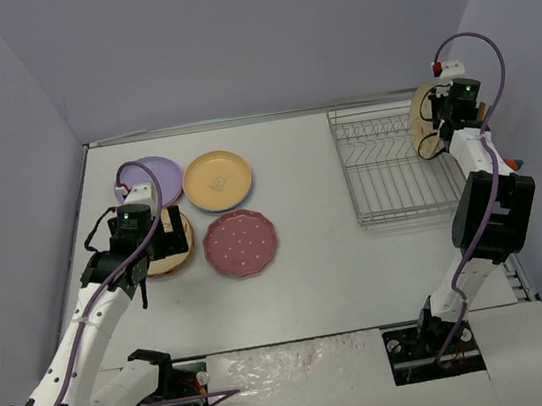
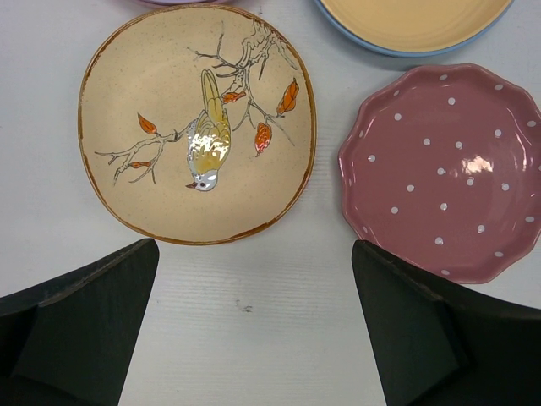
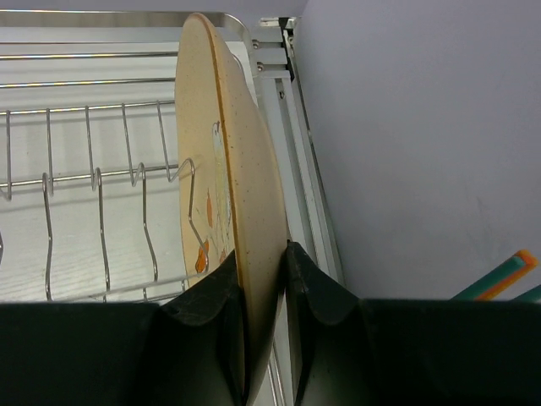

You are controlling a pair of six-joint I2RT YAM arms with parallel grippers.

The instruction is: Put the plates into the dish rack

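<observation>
1. Right gripper, I see, clamps a tan bird plate upright at the right end of the dish rack.
2. Left gripper gapes above a second bird plate lying on the table.

Plates lie left on the table; right, an upright plate stands at the dish rack

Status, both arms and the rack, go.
Left gripper open, above bird plate on table. Right gripper shut on tan plate, upright at right end of dish rack. Pink dotted plate, yellow plate, lilac plate wait on table; nothing seen blocking rack.
</observation>
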